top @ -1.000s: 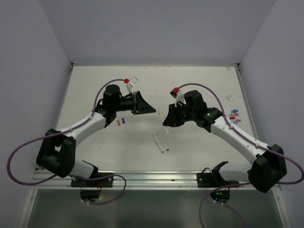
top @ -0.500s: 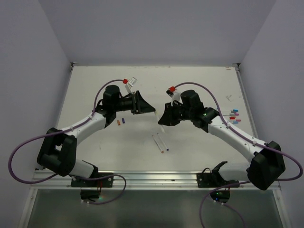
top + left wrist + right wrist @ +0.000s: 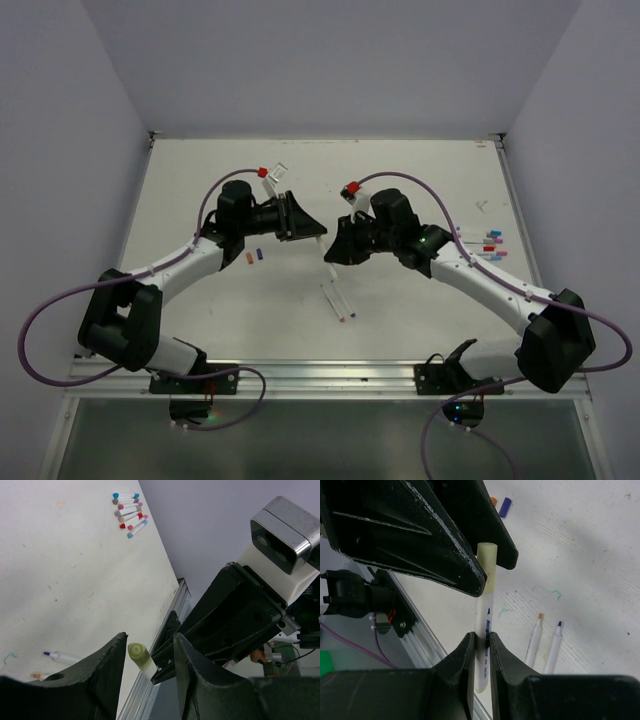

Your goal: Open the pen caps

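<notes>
Nearest the arm bases, at the lower middle of the top view, two uncapped pens are seen lying side by side on the worktop. One is tipped orange and the other purple, as shown in the right wrist view.

Just beyond them, at the centre of the frame, the two claws are brought together above the worktop. The right claw is clenched on the barrel of a white pen, which is held clear of the surface. Its pale yellow cap is still fitted and is pointed at the other arm. The left claw is released, and its jaws are set one on each side of that cap. In the left wrist view the cap end lies close to one finger, with a clear gap to the other, so no grip is shown.

Compared with a second ago, the right claw has been carried leftward in the top view. The open space once visible between the two claws has been closed, and the cap has been brought between the left jaws. The left arm is barely altered.

Left of the claws, an orange cap and a purple cap lie loose on the worktop, just beside each other.

Farther off, at the right edge of the worktop, a cluster of coloured pieces is gathered. These are capped pens, as shown in the left wrist view.
</notes>
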Robot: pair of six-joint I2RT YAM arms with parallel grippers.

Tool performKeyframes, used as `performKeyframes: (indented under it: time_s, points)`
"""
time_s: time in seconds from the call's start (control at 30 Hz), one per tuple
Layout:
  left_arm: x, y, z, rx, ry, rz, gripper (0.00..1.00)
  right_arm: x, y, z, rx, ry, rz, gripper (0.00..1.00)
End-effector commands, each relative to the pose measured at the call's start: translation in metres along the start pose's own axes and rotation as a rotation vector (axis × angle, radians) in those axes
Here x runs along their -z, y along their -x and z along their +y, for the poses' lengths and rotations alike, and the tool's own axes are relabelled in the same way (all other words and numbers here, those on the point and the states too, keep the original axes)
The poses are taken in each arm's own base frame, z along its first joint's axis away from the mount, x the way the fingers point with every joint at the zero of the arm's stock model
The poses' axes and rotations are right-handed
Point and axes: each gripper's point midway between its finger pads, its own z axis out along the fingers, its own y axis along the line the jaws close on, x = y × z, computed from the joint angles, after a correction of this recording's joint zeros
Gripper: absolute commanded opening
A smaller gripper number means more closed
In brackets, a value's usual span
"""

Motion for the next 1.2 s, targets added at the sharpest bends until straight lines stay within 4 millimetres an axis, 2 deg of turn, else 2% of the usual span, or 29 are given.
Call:
performKeyframes:
  time_s: [0.0,0.13,0.3,0.4,0.43,0.5,0.53,0.57,0.6,0.67,0.8,0.9,0.93,0.97,1.0,1.03,1.13,1.17]
  points:
    - [0.001,0.001,-0.003,-0.003,-0.019,-0.016,0.45,0.000,0.028,0.014,0.026,0.026,-0.076,0.00]
    - [0.002,0.002,-0.004,-0.001,-0.017,-0.024,0.35,0.000,0.030,0.012,0.020,0.009,-0.087,0.00]
    - [0.002,0.002,-0.006,0.000,-0.015,-0.036,0.32,0.000,0.035,0.013,0.010,0.007,-0.117,0.00]
    - [0.001,0.002,-0.007,-0.001,-0.020,-0.038,0.26,-0.001,0.034,0.012,0.003,0.005,-0.113,0.00]
    - [0.000,0.002,-0.008,0.001,-0.021,-0.035,0.22,-0.002,0.034,0.013,0.000,0.007,-0.114,0.00]
    - [-0.001,0.002,-0.009,0.000,-0.026,-0.035,0.02,-0.002,0.035,0.013,-0.007,0.006,-0.114,0.00]
    - [0.000,0.002,-0.009,0.001,-0.025,-0.037,0.00,-0.002,0.035,0.013,-0.007,0.006,-0.111,0.03]
    - [0.000,0.002,-0.009,0.003,-0.025,-0.037,0.00,-0.003,0.033,0.013,-0.004,0.008,-0.099,0.12]
    - [0.000,0.002,-0.010,0.002,-0.027,-0.036,0.00,-0.005,0.030,0.012,-0.008,0.010,-0.087,0.31]
    - [0.001,0.002,-0.011,0.010,-0.032,-0.041,0.00,-0.007,0.029,0.012,-0.008,0.017,-0.081,0.37]
    - [0.002,0.004,-0.016,0.024,-0.050,-0.053,0.00,-0.013,0.029,0.013,-0.012,0.034,-0.087,0.38]
    - [0.002,0.003,-0.019,0.025,-0.063,-0.052,0.00,-0.017,0.030,0.016,-0.011,0.055,-0.083,0.36]
    - [0.002,0.004,-0.020,0.029,-0.064,-0.055,0.00,-0.019,0.029,0.016,-0.010,0.060,-0.077,0.31]
    - [0.003,0.004,-0.022,0.024,-0.073,-0.055,0.00,-0.021,0.031,0.019,-0.009,0.077,-0.082,0.24]
    - [0.003,0.004,-0.024,0.020,-0.079,-0.057,0.00,-0.022,0.031,0.019,-0.012,0.081,-0.082,0.10]
    - [0.004,0.004,-0.026,0.023,-0.084,-0.061,0.00,-0.023,0.032,0.020,-0.015,0.085,-0.081,0.00]
    - [0.004,0.007,-0.016,0.018,-0.038,-0.092,0.00,-0.026,0.031,0.017,-0.007,0.023,-0.093,0.00]
    - [0.003,0.014,-0.016,0.007,-0.014,-0.109,0.00,-0.025,0.025,0.014,0.008,-0.024,-0.081,0.00]
